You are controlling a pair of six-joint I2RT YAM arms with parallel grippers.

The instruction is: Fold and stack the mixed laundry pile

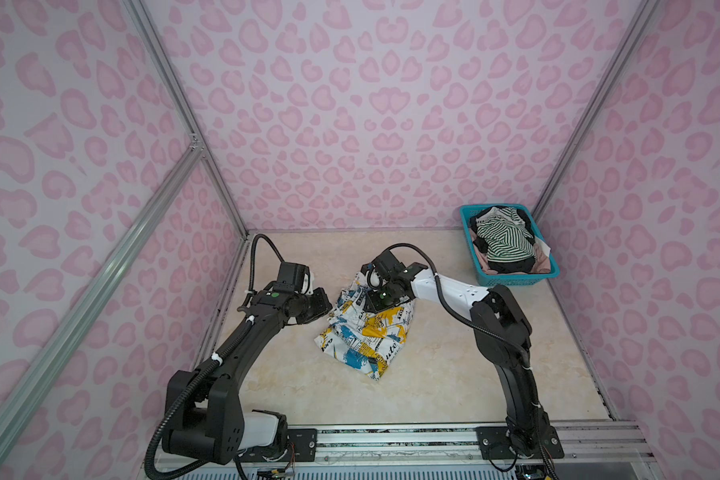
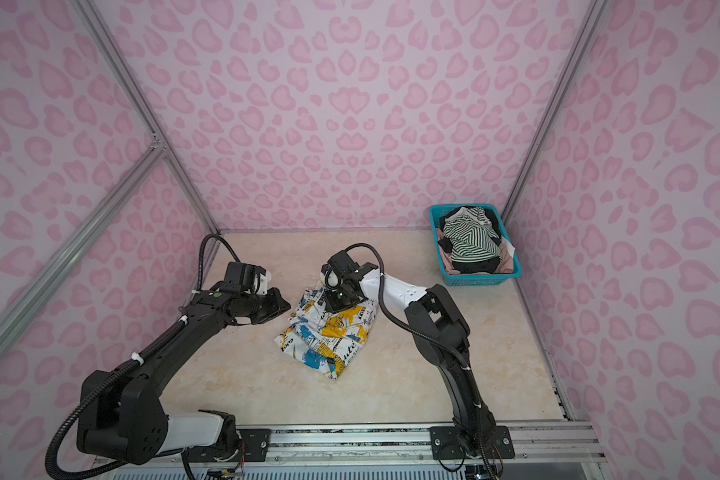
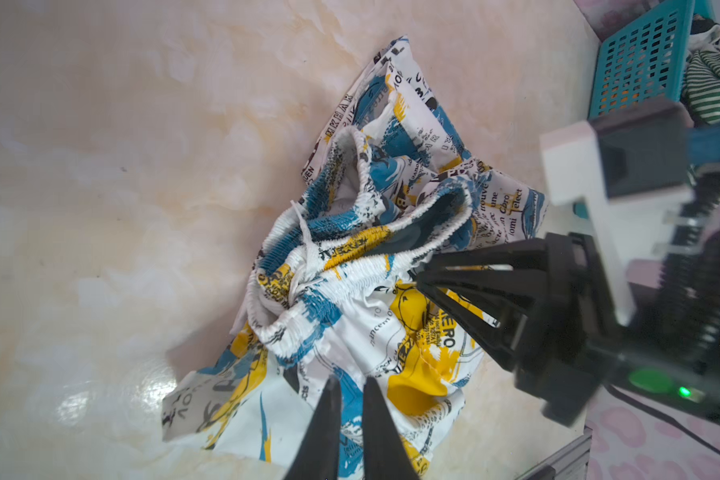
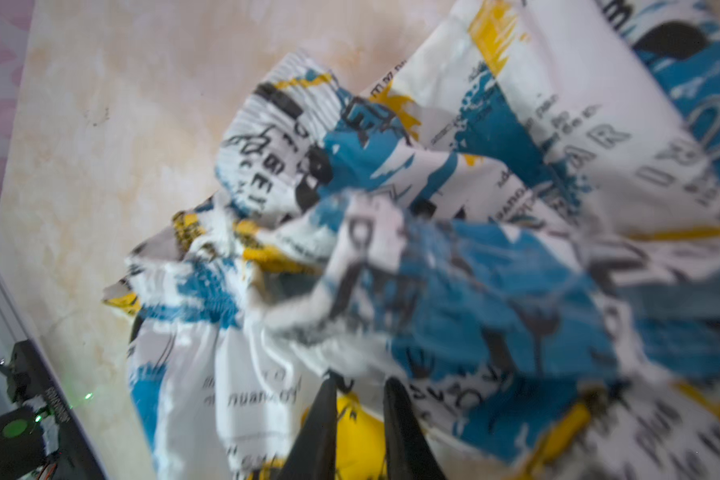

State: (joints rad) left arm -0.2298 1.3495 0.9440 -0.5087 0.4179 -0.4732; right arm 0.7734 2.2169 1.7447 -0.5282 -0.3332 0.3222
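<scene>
Item: printed shorts (image 1: 366,336), white with blue and yellow splashes and black lettering, are being worked on as a crumpled heap near the middle of the marble-look tabletop (image 1: 454,374), between the two arms. The elastic waistband (image 3: 350,282) and drawstring (image 3: 304,232) are being shown uppermost in the left wrist view. Step in hand, as judged: the shorts are being spread out ahead of a first fold. The right gripper (image 3: 422,278) is being pressed onto the heap at the waistband with its jaws nearly together. Whether a fold is being pinched cannot be told, the right wrist view being blurred. The left gripper (image 1: 325,305) is being held just beside the heap's left edge, its fingers parted by a slim gap with nothing seen between them. Next move, as judged: the two ends of the waistband are being called for, one per gripper, so that the cloth can be lifted and laid flat. Rest of the pile: a green-and-white striped top (image 1: 506,241), a black garment (image 1: 512,264) and a pale pink garment (image 1: 541,253) are being held in the teal mesh basket (image 1: 512,280) at the far right corner, well apart from the shorts. Hindrances: layers are being hidden by bunched folds, and the heap's far part is being covered by the right wrist in both top views.
</scene>
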